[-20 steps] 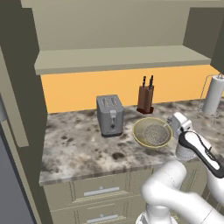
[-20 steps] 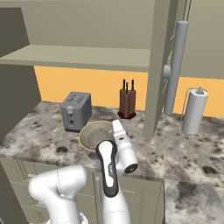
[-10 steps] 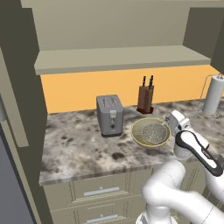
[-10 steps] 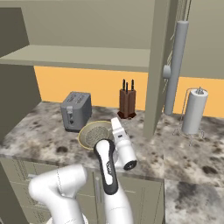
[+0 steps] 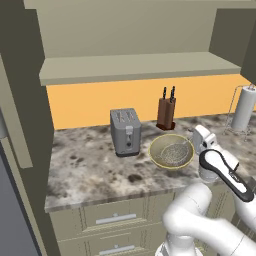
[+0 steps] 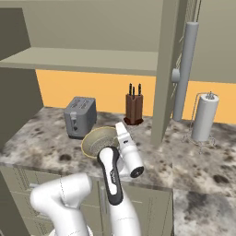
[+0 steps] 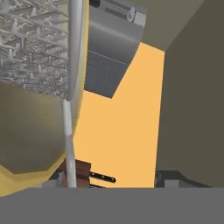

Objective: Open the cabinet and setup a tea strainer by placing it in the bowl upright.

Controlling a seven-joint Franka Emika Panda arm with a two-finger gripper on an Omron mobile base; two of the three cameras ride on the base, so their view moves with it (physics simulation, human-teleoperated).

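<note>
The tea strainer (image 5: 175, 151) was seen lying inside the bowl (image 5: 161, 160), its wire mesh filling much of the hollow; in the hand view the mesh (image 7: 30, 43) lay against the tan inner wall of the bowl (image 7: 26, 135), with the thin handle running along the rim. The bowl stood on the mottled stone counter (image 5: 90, 170), just right of the grey toaster (image 5: 125, 132) and in front of the knife block (image 5: 166, 111). The gripper (image 5: 199, 136) was held just beside the bowl's right rim; whether its fingers were spread or pressed together could not be told. The cabinet (image 6: 167, 69) stood open, its door with the grey bar handle (image 6: 184, 69) swung outward and its shelf (image 5: 135, 67) exposed. A paper-towel roll (image 6: 203, 117) stood well off to the right.
</note>
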